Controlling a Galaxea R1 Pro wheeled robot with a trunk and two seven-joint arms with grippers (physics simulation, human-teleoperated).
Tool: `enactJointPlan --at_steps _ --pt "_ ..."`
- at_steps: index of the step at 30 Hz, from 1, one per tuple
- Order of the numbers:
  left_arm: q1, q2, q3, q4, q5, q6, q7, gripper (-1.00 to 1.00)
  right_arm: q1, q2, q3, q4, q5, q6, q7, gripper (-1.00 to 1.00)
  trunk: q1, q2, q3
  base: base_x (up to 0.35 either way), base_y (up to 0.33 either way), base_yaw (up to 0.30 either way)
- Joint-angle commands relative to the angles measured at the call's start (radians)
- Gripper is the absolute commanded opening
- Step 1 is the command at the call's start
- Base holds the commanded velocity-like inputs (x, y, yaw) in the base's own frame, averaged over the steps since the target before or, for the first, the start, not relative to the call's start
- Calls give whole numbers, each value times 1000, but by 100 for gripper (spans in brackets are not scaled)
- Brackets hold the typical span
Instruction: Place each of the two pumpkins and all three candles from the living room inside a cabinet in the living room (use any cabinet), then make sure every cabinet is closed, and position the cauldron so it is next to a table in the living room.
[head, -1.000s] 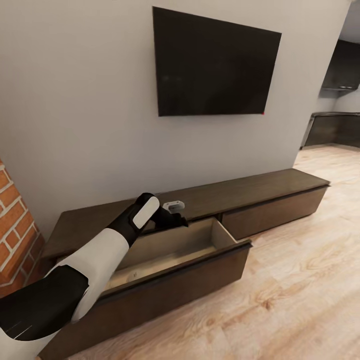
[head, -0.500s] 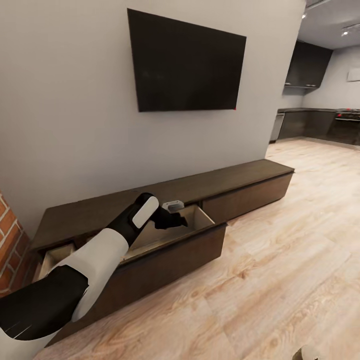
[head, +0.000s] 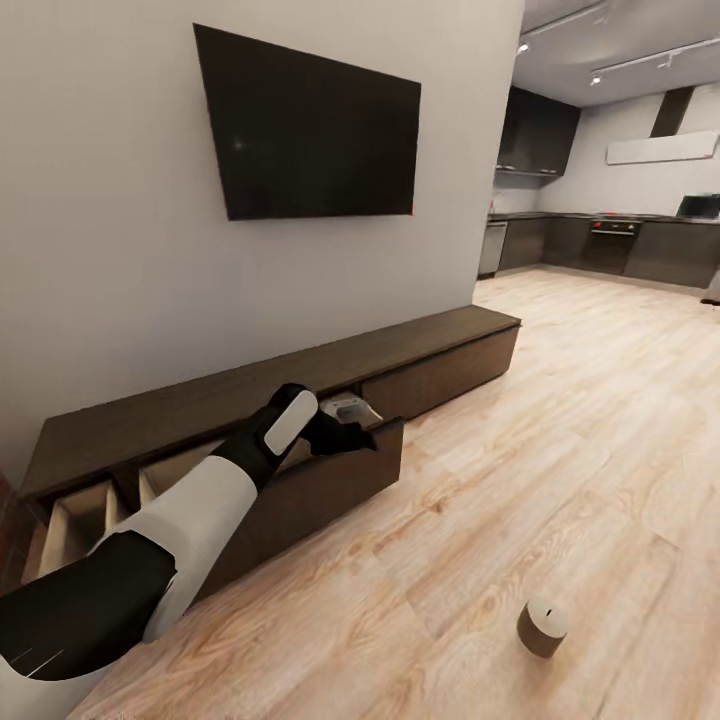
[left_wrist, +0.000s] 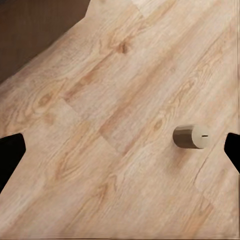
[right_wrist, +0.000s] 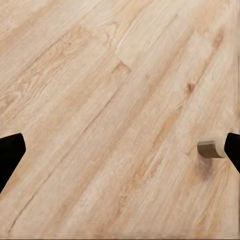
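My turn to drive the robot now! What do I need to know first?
Left gripper: open and empty, hanging in front of the cabinet.
Right gripper: fingertips wide apart, empty, pointing at the floor.
One candle stands on the floor, away from the cabinet.
Cabinet: two drawers are pulled open; what shows of them looks empty.
Left to do: put this candle in, find the other candles, pumpkins and cauldron, then shut every drawer.

No readable text, labels, brands, numbers or signs anywhere: not on walls, furniture, floor or robot arm.
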Motion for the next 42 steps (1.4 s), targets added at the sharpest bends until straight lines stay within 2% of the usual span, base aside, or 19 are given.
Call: enactJointPlan --at_steps 1,8,13,14,21,26,29,31,35,40,42 --pt "-1 1 -3 -3 10 1 10 100 -2 0 3 5 5 3 7 100 -1 -1 0 -304 0 -281" --pt "-1 1 -3 -21 11 1 10 100 -2 1 0 57 2 -3 10 100 -1 -1 6 -126 0 -264" --pt "-1 1 -3 -31 12 1 10 100 -2 3 -1 108 -4 -28 12 100 -20 34 27 -20 0 -252" --pt "-1 -1 -3 -34 13 1 10 100 -2 15 -1 123 -6 -44 11 100 -24 41 31 -4 0 -159" --pt "-1 -4 -5 -33 14 -3 14 100 -2 50 -1 164 -9 -57 15 100 -51 90 55 -2 0 -62" --pt "-1 -6 -5 -30 15 -5 17 100 -1 117 -3 194 -10 -58 18 100 -70 125 71 0 0 -45" --pt "-1 -6 -4 -28 13 -7 18 100 1 136 -4 223 -10 -79 17 100 -81 146 80 0 0 -196" --pt "-1 -5 -4 -27 12 -7 19 100 1 138 -4 239 -10 -98 17 100 -89 160 86 0 0 -244" --pt "1 -5 -5 -23 9 -10 22 100 1 140 -7 339 -12 -185 17 100 -104 188 97 0 0 -266" --pt "1 -5 -5 -10 8 -13 23 100 2 140 -6 385 -13 -198 17 100 -123 223 110 0 0 -274" --pt "1 -4 -6 25 7 -52 23 100 3 139 -5 404 -15 -233 17 100 -131 237 116 0 0 -285"
